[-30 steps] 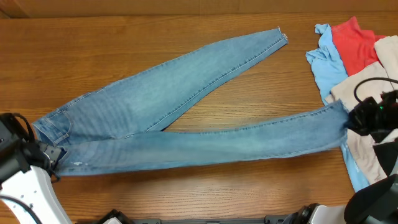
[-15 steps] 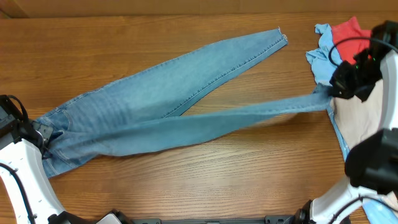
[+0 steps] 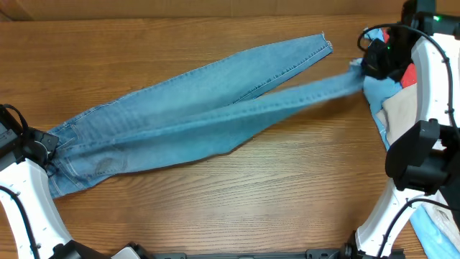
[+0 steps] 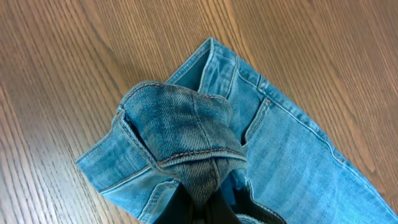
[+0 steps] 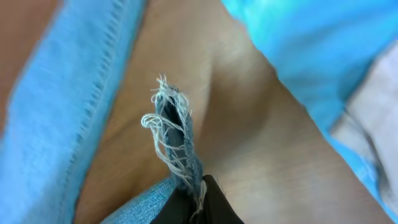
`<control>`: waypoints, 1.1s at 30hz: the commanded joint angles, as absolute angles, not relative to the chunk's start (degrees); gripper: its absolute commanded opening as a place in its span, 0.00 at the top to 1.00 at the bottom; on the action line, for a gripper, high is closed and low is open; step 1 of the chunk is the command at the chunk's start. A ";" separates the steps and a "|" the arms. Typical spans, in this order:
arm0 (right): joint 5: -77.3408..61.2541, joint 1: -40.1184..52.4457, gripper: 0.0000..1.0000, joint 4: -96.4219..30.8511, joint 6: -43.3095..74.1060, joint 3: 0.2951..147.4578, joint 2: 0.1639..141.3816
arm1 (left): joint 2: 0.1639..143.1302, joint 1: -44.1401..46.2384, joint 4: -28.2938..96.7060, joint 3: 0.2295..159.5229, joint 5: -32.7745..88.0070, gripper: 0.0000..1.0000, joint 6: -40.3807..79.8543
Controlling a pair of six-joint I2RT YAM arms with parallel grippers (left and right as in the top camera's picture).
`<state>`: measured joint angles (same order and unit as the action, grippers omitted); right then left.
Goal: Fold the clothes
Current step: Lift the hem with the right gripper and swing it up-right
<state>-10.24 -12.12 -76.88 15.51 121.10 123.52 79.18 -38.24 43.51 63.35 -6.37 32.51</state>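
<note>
A pair of light blue denim jeans point(image 3: 180, 115) lies across the wooden table, waist at the left, legs running up to the right. My left gripper point(image 3: 49, 147) is shut on the bunched waistband point(image 4: 186, 143) at the left end. My right gripper point(image 3: 365, 66) is shut on the frayed hem point(image 5: 174, 137) of the near leg and holds it lifted, close beside the far leg's hem point(image 3: 323, 44).
A pile of other garments lies at the far right: light blue point(image 3: 374, 90), red point(image 3: 410, 72) and beige point(image 3: 399, 108) cloth, under and beside my right arm. Light blue cloth point(image 5: 323, 43) shows in the right wrist view.
My right gripper has carried the near leg's hem from the lower right up and to the left, toward the far leg. The near leg now lies almost along the far leg. The waist shifted slightly.
</note>
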 commanded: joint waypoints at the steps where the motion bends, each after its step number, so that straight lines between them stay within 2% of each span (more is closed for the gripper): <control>1: -6.04 -12.51 0.94 -72.03 17.85 123.52 123.48 | 79.40 -38.98 42.00 63.86 -10.52 0.96 31.94; 13: -6.04 -11.81 0.95 -59.81 21.10 123.50 123.83 | 79.40 -39.00 50.74 63.86 -13.58 0.96 32.42; 24: -5.41 -10.74 0.96 -52.75 21.28 123.52 127.46 | 79.37 -38.98 46.41 63.86 -7.57 0.96 40.16; 33: -0.89 -9.85 0.96 -51.03 19.53 123.50 131.74 | 79.40 -38.98 39.94 63.86 -5.30 0.96 40.95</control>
